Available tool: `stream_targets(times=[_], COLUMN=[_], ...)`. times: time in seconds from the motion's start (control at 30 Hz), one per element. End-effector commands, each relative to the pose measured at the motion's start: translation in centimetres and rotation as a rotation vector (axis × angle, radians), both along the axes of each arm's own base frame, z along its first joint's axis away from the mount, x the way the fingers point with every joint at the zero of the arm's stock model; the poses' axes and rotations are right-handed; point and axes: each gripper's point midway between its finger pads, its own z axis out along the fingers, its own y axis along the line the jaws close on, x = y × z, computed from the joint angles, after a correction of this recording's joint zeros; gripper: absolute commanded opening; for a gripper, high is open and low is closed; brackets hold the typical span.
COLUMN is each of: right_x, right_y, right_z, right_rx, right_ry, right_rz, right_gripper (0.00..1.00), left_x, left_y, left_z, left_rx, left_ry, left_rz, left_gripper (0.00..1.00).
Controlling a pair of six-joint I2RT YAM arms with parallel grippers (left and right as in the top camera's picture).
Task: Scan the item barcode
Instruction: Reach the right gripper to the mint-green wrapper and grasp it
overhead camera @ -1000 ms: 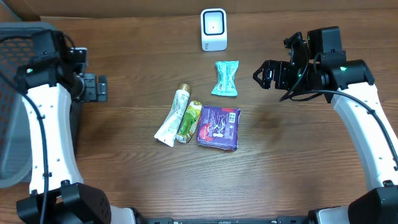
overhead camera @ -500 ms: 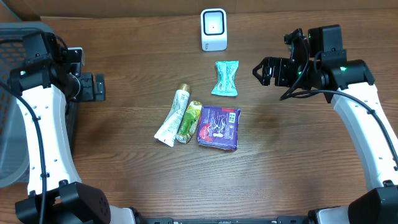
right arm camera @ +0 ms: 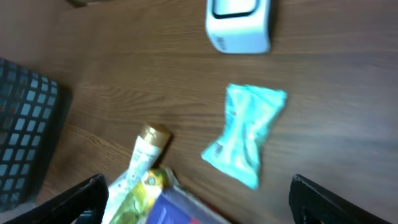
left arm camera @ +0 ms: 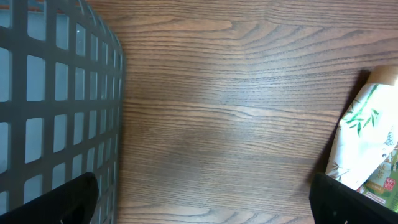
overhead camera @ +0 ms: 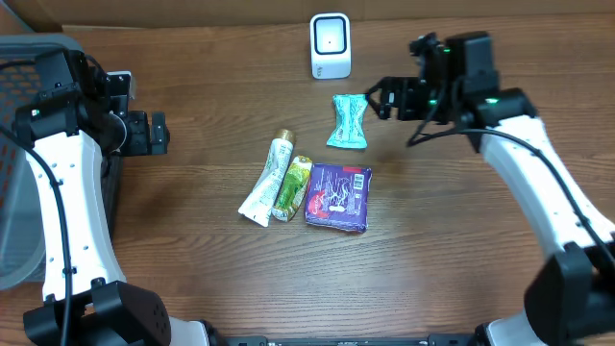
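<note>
Teal packet (overhead camera: 349, 121) lies on counter (overhead camera: 452, 240), near white scanner (overhead camera: 330, 45). R tool (overhead camera: 377, 99) is wide open just beside it, holding nothing. L tool (overhead camera: 159, 135) open too, far off by basket (overhead camera: 14, 192).

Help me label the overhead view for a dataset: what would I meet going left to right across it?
Mesh basket → left pincer → white tube → white scanner → right pincer.

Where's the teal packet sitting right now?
In the overhead view the teal packet lies just below the white scanner and above the purple packet, with the right gripper close on its right.
</note>
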Motion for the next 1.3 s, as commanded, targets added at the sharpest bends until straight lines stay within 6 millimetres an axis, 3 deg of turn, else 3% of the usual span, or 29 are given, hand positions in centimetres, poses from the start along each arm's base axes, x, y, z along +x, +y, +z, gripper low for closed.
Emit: stream_targets(times=[0.0, 0.27, 0.57, 0.73, 0.93, 1.07, 1.27], right_x=[0.7, 3.8, 5.8, 7.5, 8.9, 9.3, 8.7], right_y=[1.8, 2.6, 3.2, 3.5, 1.8, 1.5, 2.3], right_z=[-2.2, -7.4, -14.0, -16.0, -19.0, -19.4, -20.4], right_rx=[-0.007, -0.028, 0.012, 0.053, -0.013, -0.024, -0.015], right_ry=[0.018, 0.013, 0.092, 0.076, 0.071, 0.054, 0.081], right_rz=[0.008, -0.007, -0.071, -0.119, -0.238, -0.256, -0.231], right_gripper=[0.93, 0.92, 0.90, 0.87, 0.87, 0.87, 0.74], left_x=[-0.1, -0.1, -0.1, -0.1, -0.1, -0.1, -0.1], left_y=[-0.2, -0.2, -0.2, -0.2, -0.2, -0.2, -0.2], left_z=[0.3, 0.3, 0.3, 0.3, 0.3, 0.3, 0.3], left_rx=[-0.005, -0.005, -0.005, -0.005, -0.005, -0.005, -0.005], left_ry=[-0.012, -0.012, -0.012, -0.012, -0.012, -0.012, -0.012], left_rz=[-0.028, -0.028, -0.028, -0.028, -0.028, -0.028, -0.028], left_gripper=[1.00, 1.00, 1.00, 1.00, 1.00, 1.00, 1.00])
